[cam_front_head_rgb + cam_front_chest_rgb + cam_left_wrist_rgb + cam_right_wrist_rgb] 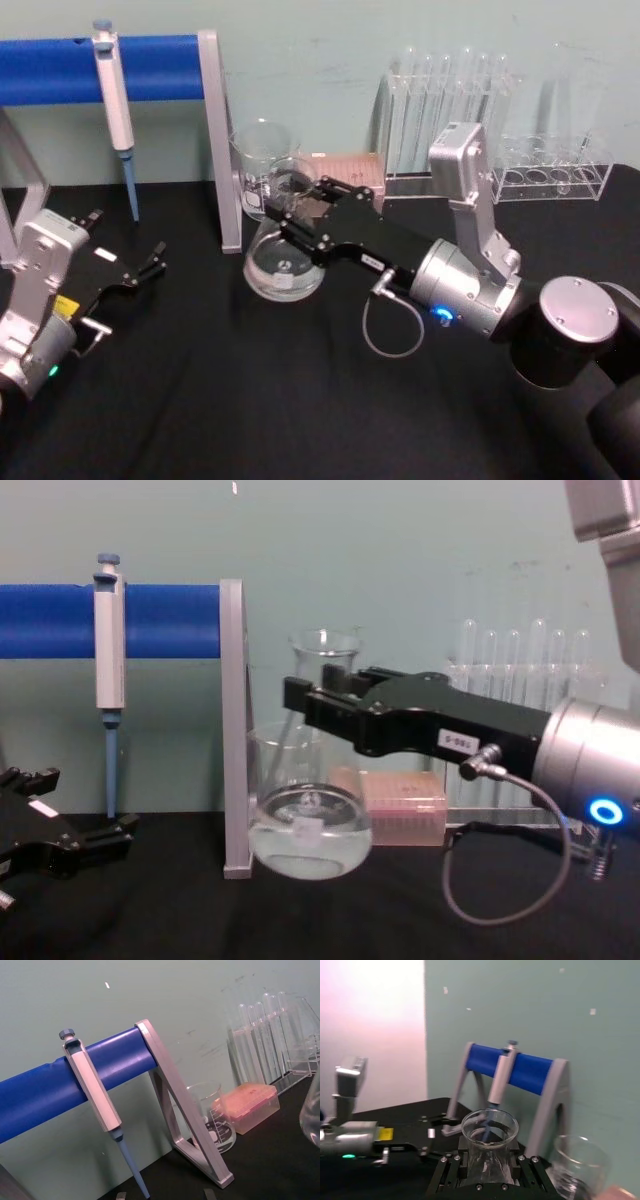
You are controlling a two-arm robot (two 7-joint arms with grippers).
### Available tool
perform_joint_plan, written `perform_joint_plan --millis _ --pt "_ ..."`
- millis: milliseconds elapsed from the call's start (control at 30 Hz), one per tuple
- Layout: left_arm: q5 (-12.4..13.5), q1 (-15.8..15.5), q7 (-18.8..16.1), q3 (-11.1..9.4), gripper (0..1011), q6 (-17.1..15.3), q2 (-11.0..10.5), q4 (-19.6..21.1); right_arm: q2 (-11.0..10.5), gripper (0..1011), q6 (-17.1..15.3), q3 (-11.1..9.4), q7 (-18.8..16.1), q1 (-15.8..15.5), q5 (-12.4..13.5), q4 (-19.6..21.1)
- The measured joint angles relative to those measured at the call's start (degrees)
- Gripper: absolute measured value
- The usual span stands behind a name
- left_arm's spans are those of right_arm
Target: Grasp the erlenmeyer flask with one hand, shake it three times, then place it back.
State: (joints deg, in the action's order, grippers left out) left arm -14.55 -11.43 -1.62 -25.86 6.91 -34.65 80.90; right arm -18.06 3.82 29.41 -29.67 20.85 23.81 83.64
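While clamping the erlenmeyer flask (283, 268) mid-frame in jaws of the right gripper (293, 218), seems poised for shaking; calls for short swings clear of the beaker (262, 165). Parked lower left: left gripper (148, 265), jaws apart.

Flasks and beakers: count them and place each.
2. The erlenmeyer flask, mid-table, is held by the right gripper; the beaker stands just behind it. More could be hidden among the clear racks.
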Motion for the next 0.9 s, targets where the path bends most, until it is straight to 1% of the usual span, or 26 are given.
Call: perform_joint_plan --millis 100,233,267,333,400,433,467,533,567,633,667,700,800,900 --pt "0.0 0.0 0.0 0.0 1001 0.0 0.0 0.0 -0.14 450 0.0 -1.11 2.61 -1.09 -0.81 0.88" --pt "0.0 0.0 0.0 0.0 1001 0.0 0.0 0.0 -0.31 450 -0.09 -2.53 5.01 -2.16 -1.39 1.68" --pt "0.0 0.0 0.0 0.0 1001 0.0 0.0 0.0 -0.39 449 -0.13 -3.4 6.25 -2.83 -1.73 2.12" --pt "0.0 0.0 0.0 0.0 1001 0.0 0.0 0.0 -0.44 449 -0.15 -4.41 7.5 -3.56 -2.05 2.53" --pt "0.0 0.0 0.0 0.0 1001 0.0 0.0 0.0 -0.5 449 -0.15 -6.36 9.97 -5.0 -2.56 3.44" --pt "0.0 0.0 0.0 0.0 1001 0.0 0.0 0.0 -0.5 449 -0.15 -6.36 9.97 -5.0 -2.56 3.44" --pt "0.0 0.0 0.0 0.0 1001 0.0 0.0 0.0 -0.53 450 -0.23 -7.55 11.48 -5.88 -2.86 4.06" --pt "0.0 0.0 0.0 0.0 1001 0.0 0.0 0.0 -0.56 449 -0.36 -8.66 12.96 -6.79 -3.21 4.7" --pt "0.0 0.0 0.0 0.0 1001 0.0 0.0 0.0 -0.58 449 -0.49 -9.63 14.19 -7.51 -3.53 5.22" --pt "0.0 0.0 0.0 0.0 1001 0.0 0.0 0.0 -0.61 449 -0.69 -10.65 15.51 -8.36 -3.89 5.88" --pt "0.0 0.0 0.0 0.0 1001 0.0 0.0 0.0 -0.63 450 -0.96 -11.7 16.85 -9.2 -4.25 6.48" --pt "0.0 0.0 0.0 0.0 1001 0.0 0.0 0.0 -0.63 449 -0.96 -11.7 16.85 -9.2 -4.25 6.48" --pt "0.0 0.0 0.0 0.0 1001 0.0 0.0 0.0 -0.55 450 -1.68 -14.06 19.95 -11.2 -5.21 7.87" --pt "0.0 0.0 0.0 0.0 1001 0.0 0.0 0.0 -0.37 450 -2.29 -15.67 22.18 -12.56 -6.12 8.8"
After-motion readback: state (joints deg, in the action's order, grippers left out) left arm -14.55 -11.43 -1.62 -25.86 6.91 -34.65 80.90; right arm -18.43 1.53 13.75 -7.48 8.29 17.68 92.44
